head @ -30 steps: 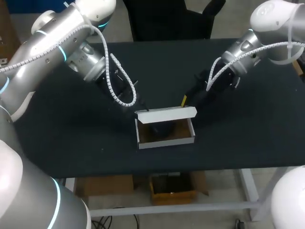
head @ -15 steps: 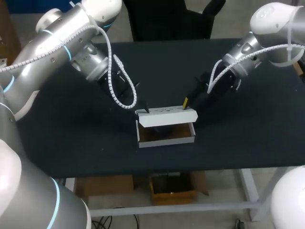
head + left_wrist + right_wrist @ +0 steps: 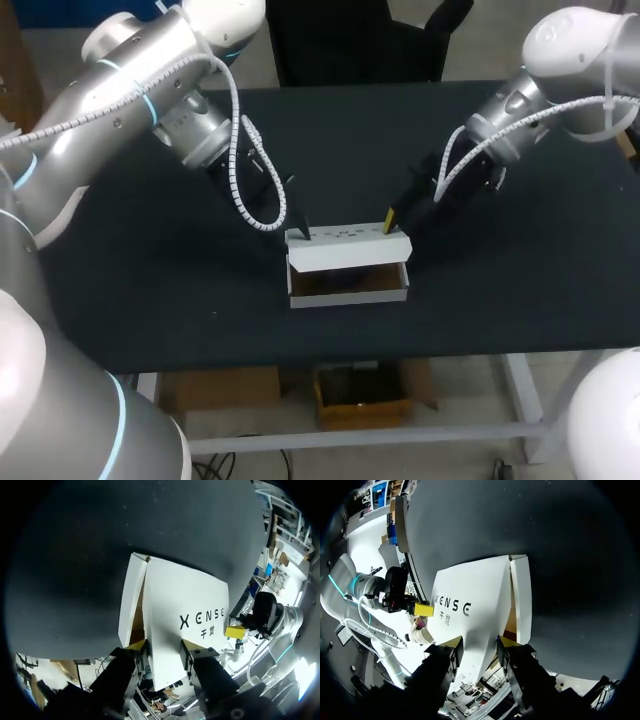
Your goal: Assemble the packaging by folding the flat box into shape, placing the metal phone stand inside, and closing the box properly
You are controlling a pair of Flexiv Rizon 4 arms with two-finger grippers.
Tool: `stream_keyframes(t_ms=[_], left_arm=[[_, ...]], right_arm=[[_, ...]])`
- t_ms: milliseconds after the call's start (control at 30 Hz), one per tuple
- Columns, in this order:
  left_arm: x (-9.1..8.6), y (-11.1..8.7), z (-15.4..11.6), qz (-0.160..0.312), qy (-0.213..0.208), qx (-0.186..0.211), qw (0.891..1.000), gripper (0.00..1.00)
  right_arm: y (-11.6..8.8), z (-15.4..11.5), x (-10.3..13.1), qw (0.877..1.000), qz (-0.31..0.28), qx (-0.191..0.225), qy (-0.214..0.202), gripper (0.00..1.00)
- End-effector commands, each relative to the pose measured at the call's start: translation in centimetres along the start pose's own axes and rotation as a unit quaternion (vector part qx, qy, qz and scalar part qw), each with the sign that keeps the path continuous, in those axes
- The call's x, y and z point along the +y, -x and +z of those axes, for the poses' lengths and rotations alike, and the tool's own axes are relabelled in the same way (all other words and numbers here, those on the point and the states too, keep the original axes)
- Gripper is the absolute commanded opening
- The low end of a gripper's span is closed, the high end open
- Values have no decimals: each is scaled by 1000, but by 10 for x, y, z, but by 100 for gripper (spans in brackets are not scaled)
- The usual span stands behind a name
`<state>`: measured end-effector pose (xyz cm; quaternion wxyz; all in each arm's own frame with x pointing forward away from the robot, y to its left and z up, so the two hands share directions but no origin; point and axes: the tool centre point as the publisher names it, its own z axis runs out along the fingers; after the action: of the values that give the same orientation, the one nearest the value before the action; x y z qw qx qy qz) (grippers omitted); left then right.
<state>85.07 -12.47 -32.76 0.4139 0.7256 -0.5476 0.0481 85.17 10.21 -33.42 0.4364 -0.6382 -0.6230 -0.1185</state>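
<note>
Left wrist view: left gripper point(image 3: 164, 647) fingers spread, lid point(image 3: 185, 595) edge between them | right wrist view: right gripper point(image 3: 480, 642) spread too, astride the lid's other end | head view: each at a rear lid corner; lid tilted half-down over box point(image 3: 350, 296), mid-table point(image 3: 150, 290)
</note>
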Motion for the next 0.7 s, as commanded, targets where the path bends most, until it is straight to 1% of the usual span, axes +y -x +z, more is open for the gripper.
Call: stream_keyframes(t_ms=[33,433,700], left_arm=[[-5,-1,-1,3,2,-5,1000,42],[-3,4,0,27,-14,-25,999,42],[1,5,2,50,-38,-38,997,44]], right_arm=[[0,2,-5,1000,1,-2,6,42],[7,5,1,1000,2,-2,4,44],[9,7,4,1000,2,-3,1,44]])
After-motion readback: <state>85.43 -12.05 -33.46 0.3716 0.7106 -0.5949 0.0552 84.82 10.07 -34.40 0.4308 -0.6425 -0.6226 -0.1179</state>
